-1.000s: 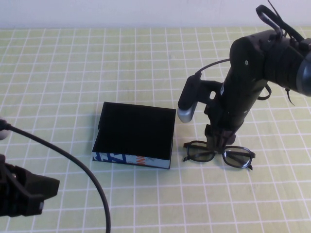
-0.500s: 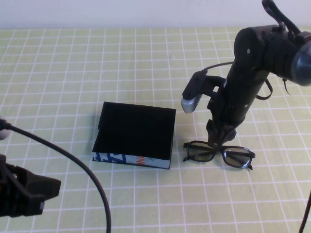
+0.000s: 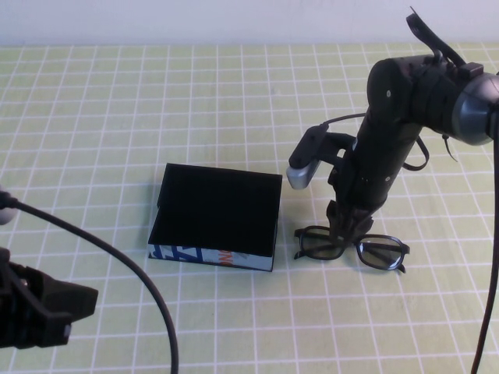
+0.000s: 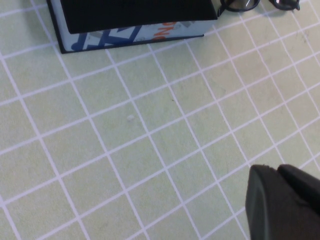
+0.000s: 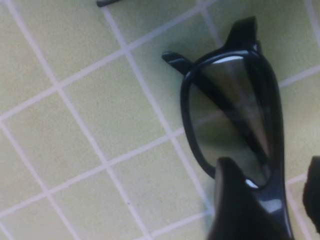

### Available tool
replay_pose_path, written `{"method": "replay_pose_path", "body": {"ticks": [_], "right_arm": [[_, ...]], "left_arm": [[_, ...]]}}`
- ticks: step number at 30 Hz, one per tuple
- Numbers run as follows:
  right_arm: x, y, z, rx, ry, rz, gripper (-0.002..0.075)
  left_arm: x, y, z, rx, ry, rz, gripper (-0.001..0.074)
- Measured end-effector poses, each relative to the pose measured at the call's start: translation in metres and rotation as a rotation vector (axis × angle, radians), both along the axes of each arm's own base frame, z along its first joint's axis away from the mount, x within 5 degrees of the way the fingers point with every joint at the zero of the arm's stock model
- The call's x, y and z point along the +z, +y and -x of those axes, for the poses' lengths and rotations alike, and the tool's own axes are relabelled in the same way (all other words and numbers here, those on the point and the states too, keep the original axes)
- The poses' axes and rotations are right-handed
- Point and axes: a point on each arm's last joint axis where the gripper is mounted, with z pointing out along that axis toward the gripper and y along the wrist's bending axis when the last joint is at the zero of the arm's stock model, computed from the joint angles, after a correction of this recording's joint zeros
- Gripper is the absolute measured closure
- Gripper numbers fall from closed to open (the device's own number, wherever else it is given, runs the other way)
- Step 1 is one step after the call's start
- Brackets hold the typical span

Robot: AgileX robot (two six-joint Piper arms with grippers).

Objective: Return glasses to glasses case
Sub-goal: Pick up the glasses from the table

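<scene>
- The right gripper point(image 3: 345, 231) is being held with its jaws spread wide, straddling the bridge of the glasses point(image 3: 352, 248); nothing is being gripped yet.
- In the right wrist view, one lens point(image 5: 235, 115) is being framed just ahead of a dark finger point(image 5: 240, 205).
- The step in hand is being judged as the grasp on the glasses, which are lying flat on the table point(image 3: 117, 117).
- The next move is being judged to call for closing on the frame, then lifting and carrying toward nine o'clock.
- The glasses case point(image 3: 217, 215) is sitting open, just beside the glasses at their nine o'clock.
- The right arm is being angled steeply down from two o'clock.
- The left gripper point(image 4: 282, 205) is being kept parked at seven o'clock; its jaws are closed.
</scene>
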Motion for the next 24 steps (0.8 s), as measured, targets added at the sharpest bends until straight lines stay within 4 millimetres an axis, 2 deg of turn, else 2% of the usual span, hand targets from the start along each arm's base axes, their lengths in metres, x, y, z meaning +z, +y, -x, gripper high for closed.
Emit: {"method": "replay_pose_path", "body": {"ticks": [5, 14, 16, 20, 24], "right_arm": [[0.000, 0.002, 0.001, -0.013, 0.016, -0.029, 0.0453], [-0.013, 0.004, -0.001, -0.016, 0.048, -0.022, 0.0464], [-0.013, 0.004, -0.001, -0.017, 0.049, -0.024, 0.0502], [-0.013, 0.004, 0.000, -0.014, 0.060, -0.020, 0.0668], [-0.009, 0.004, 0.000, -0.011, 0.069, -0.022, 0.0720]], "left_arm": [[0.000, 0.000, 0.000, -0.003, -0.002, -0.002, 0.0739], [0.000, 0.000, 0.001, -0.009, 0.001, -0.003, 0.0739], [0.000, 0.000, 0.001, -0.013, 0.005, -0.004, 0.0739], [-0.001, 0.000, 0.002, -0.023, 0.008, -0.007, 0.0739], [-0.001, 0.000, 0.002, -0.024, 0.007, -0.007, 0.0739]]}}
